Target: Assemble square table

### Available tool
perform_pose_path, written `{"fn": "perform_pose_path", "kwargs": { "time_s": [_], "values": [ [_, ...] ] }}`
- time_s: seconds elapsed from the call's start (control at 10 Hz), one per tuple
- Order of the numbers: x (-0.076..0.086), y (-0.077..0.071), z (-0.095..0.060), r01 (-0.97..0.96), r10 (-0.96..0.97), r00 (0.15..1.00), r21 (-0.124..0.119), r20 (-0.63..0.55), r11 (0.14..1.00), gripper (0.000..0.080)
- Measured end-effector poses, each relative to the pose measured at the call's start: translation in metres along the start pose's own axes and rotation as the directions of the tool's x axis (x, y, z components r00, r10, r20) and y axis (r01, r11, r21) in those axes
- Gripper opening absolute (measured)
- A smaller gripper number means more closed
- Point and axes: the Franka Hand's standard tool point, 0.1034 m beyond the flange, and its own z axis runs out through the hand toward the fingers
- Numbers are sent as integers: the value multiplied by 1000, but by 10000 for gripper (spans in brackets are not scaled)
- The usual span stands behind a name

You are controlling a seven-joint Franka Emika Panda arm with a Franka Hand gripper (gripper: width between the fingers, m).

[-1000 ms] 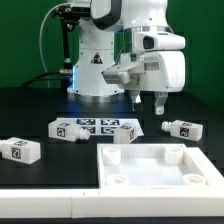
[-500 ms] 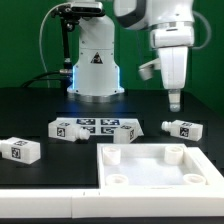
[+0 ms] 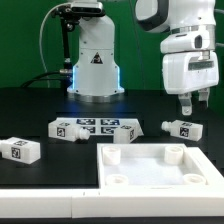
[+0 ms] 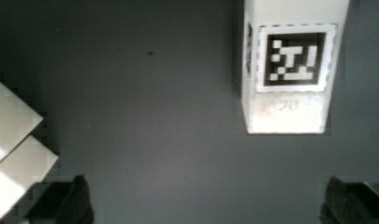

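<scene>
- Two-finger claw [image 3: 194, 105] on the white robot arm hangs in the air at the exterior view's right. Its fingers [image 4: 58, 203] are spread wide apart and grip nothing.
- Large white plastic square top [image 3: 150, 148] with a raised rim lies flat at the front of the black worktop [image 3: 30, 110], with its round corner sockets [image 3: 113, 154] facing up.
- One short white blocky leg [image 3: 182, 128] with a black-and-white tag lies on the worktop below the claw, behind the top's far corner at the exterior view's right. In the wrist view this leg [image 4: 292, 75] lies tag up, well apart from both fingers.
- A second leg [image 3: 62, 128] lies just beside the exterior view's left end of the thin flat white marker board [image 3: 105, 126].
- A third leg [image 3: 20, 150] lies near the exterior view's left edge, apart from the top.
- The marker board lies behind the top.
- A white robot base [image 3: 95, 60] stands at the back, before a green wall [image 3: 20, 40].
- A white edge [image 4: 8, 130] shows in the wrist view, but I cannot tell what it belongs to.
</scene>
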Motion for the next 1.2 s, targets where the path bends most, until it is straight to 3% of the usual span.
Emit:
{"fn": "perform_pose_path", "kwargs": {
  "time_s": [0.2,0.3,0.5,1.0,1.1,1.2],
  "values": [
    [5,-10,2,-56,55,997,13,56,998,649],
    [4,-15,5,-92,87,984,22,158,996,649],
    [14,-11,13,-194,184,924,-5,335,981,649],
    [4,-10,17,-197,152,753,-1,640,980,649],
    [-2,0,21,-220,161,677,-11,718,975,649],
    [-1,3,27,-262,207,588,-58,782,963,649]
  ]
}}
